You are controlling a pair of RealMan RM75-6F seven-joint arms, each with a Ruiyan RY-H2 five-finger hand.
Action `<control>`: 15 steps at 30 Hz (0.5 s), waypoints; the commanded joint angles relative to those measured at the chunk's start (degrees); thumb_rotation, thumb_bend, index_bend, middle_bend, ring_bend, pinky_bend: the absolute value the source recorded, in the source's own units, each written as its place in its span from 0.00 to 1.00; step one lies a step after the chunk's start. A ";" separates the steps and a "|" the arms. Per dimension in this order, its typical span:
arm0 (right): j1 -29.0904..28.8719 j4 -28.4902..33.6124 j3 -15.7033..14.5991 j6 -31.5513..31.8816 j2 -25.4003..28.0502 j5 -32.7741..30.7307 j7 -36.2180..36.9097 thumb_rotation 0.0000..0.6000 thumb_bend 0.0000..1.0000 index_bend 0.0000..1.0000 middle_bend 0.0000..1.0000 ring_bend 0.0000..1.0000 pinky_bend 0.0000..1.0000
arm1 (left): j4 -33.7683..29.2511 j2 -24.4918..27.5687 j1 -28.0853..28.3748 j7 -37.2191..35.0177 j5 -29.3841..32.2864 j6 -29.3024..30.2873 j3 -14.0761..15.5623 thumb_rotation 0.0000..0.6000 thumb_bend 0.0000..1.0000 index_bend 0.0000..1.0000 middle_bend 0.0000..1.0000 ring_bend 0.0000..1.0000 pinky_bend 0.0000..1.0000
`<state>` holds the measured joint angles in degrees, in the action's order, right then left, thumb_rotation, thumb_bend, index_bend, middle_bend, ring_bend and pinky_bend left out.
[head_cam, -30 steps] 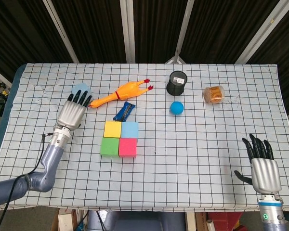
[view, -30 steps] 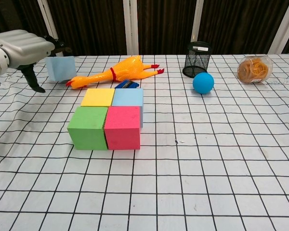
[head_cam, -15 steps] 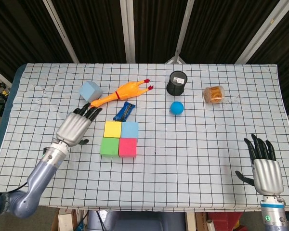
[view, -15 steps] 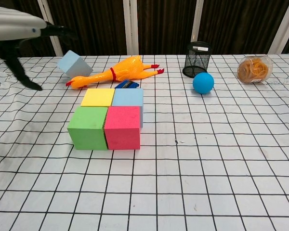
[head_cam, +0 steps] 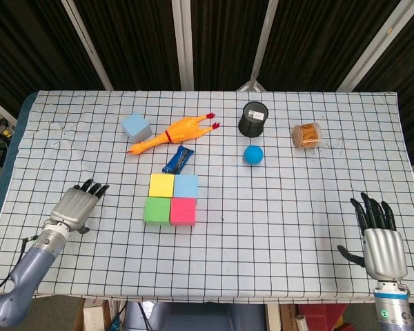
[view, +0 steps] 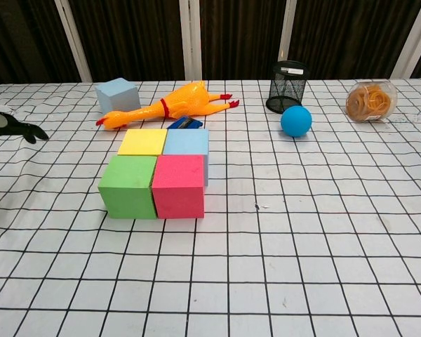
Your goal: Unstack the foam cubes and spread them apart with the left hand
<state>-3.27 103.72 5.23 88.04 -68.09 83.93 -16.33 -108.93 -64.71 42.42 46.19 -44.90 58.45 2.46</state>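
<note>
Four foam cubes sit pressed together in a square block, their flat faces running with the grid lines of the checked tablecloth (head_cam: 297, 227): yellow cube (head_cam: 161, 185) and light blue cube (head_cam: 186, 185) at the back, green cube (head_cam: 156, 210) and pink cube (head_cam: 183, 211) in front. None of the four has a long axis; each is a plain matte box with sharp edges. One more pale blue cube (head_cam: 136, 127) stands alone, well behind and to the left of the block, turned slightly off the grid, just beside the head end of a glossy rubber chicken (head_cam: 172, 133). That chicken lies slantwise, its feet toward the black mesh cup (head_cam: 253, 118). Between the chicken and the block lies a small blue wrapped bar (head_cam: 178, 159). Right of the block are a smooth blue ball (head_cam: 253, 154) and a clear jar (head_cam: 306, 134) of orange contents.

Left of the block, the left hand (head_cam: 77, 207) is near the table's front edge, holding nothing, fingers apart. Far right of it, the right hand (head_cam: 380, 238) is raised above the table, fingers spread, holding nothing. Wide bare cloth lies in front of the block and to its right.
</note>
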 commanded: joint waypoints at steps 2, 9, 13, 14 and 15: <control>0.10 -0.09 0.12 0.14 0.20 -0.12 0.44 1.00 0.04 0.11 0.00 0.06 0.00 | 4.52 -5.53 0.96 -2.05 0.72 -1.30 -1.67 1.00 0.01 0.04 0.10 0.06 0.27; 0.17 -0.17 0.15 0.14 0.62 -0.12 1.13 1.00 0.04 0.11 0.00 0.06 0.00 | 7.63 -10.64 3.24 -3.60 1.11 -3.69 -3.65 1.00 0.01 0.04 0.10 0.06 0.27; 0.14 -0.19 0.16 0.16 0.66 0.06 1.27 1.00 0.04 0.11 0.00 0.06 0.00 | 7.09 -12.39 4.88 -2.86 1.52 -3.53 -4.76 1.00 0.01 0.04 0.11 0.07 0.28; 0.15 -0.18 0.16 0.17 0.70 0.07 1.29 1.00 0.04 0.11 0.00 0.06 0.00 | 6.78 -12.63 5.17 -2.61 1.55 -3.39 -4.91 1.00 0.01 0.05 0.12 0.07 0.28; 0.18 -0.16 0.13 0.21 0.74 0.10 1.35 1.00 0.04 0.11 0.00 0.06 0.00 | 6.27 -12.94 5.63 -2.08 1.69 -3.11 -5.07 1.00 0.01 0.05 0.12 0.08 0.28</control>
<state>-3.09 103.55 5.36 88.24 -67.36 84.03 -14.99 -102.19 -77.28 47.60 43.63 -43.37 55.07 -2.35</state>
